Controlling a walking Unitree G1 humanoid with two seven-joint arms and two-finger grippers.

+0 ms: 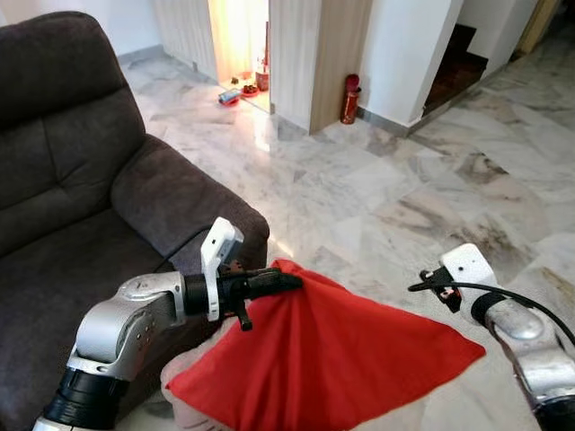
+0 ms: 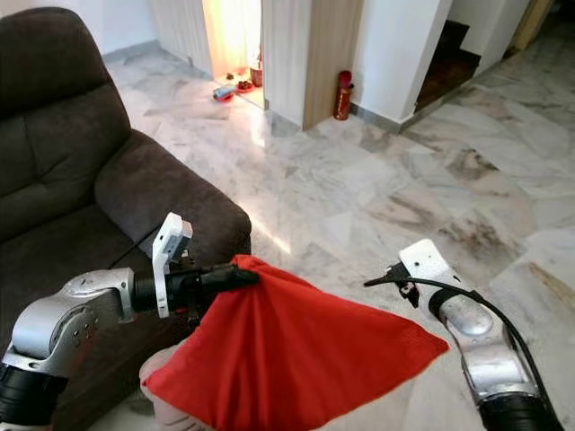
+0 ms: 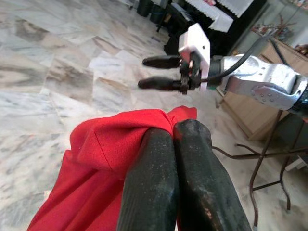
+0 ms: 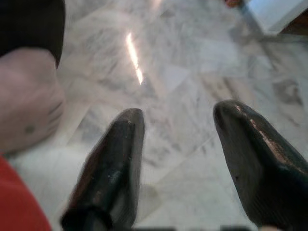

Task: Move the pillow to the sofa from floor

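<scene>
Left tool (image 1: 286, 280) pinches red pillow (image 1: 332, 359) corner beside sofa (image 1: 81, 197).

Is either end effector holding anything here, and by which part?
The left end effector is shut on a corner of the red pillow, pinching the bunched fabric at its top. The right end effector is open and holds nothing.
</scene>
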